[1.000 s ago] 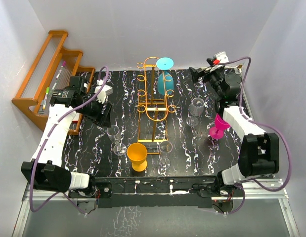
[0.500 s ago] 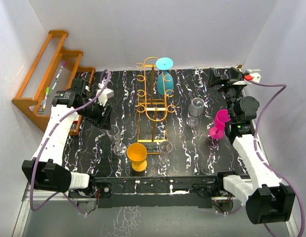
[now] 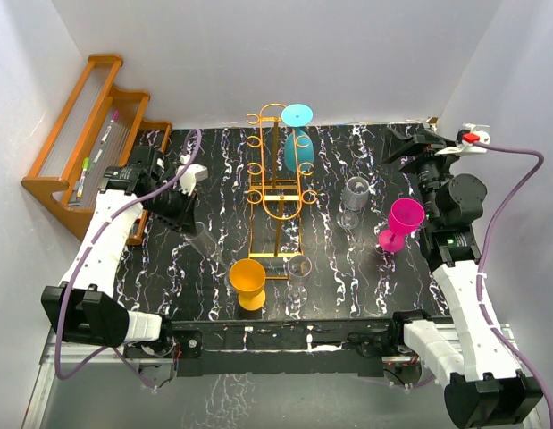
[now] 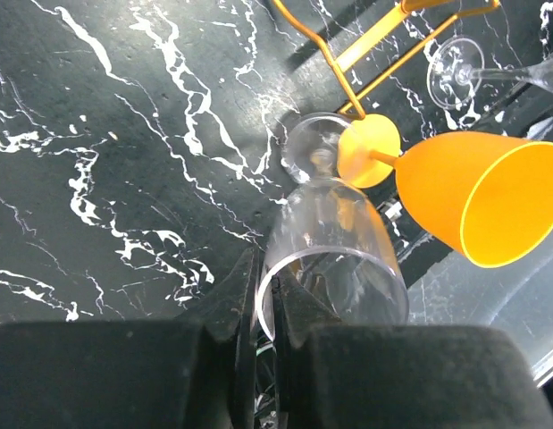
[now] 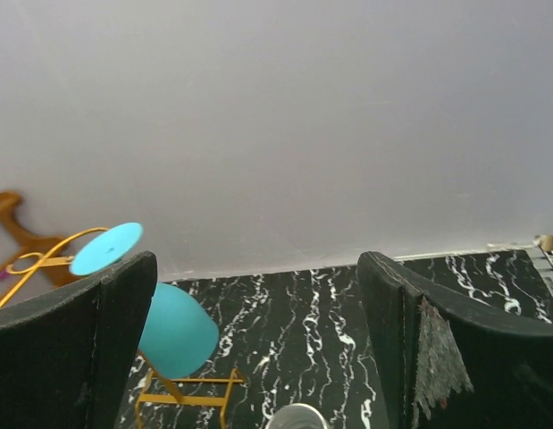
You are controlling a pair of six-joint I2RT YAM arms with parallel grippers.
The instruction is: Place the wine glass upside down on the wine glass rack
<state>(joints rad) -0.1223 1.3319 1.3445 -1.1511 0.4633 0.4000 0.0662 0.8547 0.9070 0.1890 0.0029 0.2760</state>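
My left gripper (image 3: 192,225) (image 4: 269,288) is shut on the rim of a clear wine glass (image 3: 205,244) (image 4: 334,234), one finger inside the bowl and one outside. The glass tilts, and its foot is close to the table by the foot of an orange glass (image 3: 247,280) (image 4: 473,198). The golden wire wine glass rack (image 3: 276,183) (image 4: 376,52) stands mid-table to the right of it. A teal glass (image 3: 298,143) (image 5: 173,329) hangs upside down on the rack. My right gripper (image 3: 408,143) (image 5: 258,277) is open and empty, raised over the back right.
A second clear glass (image 3: 298,273) stands at the rack's front. A greyish glass (image 3: 355,198) and a pink glass (image 3: 399,223) stand to the right. A brown wooden shelf (image 3: 93,125) holding pens is at the far left.
My left gripper has closed on the clear glass's rim and tipped it. The right arm has swung out to the right, away from the pink glass.
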